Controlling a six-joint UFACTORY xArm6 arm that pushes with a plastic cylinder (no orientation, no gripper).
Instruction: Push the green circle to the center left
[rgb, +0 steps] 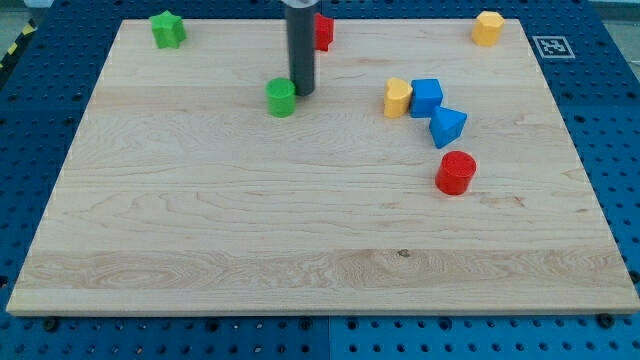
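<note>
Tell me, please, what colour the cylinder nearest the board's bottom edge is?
Red: the red cylinder, seen in the camera view.

We've got a green star (167, 29) far left, a red block (323, 31) far middle, and a yellow hexagon (487, 28) far right. Right of center, a yellow heart (397, 98) touches a blue cube (426, 97), then a blue triangle (447, 126) and a red cylinder (456, 173) nearer.
</note>
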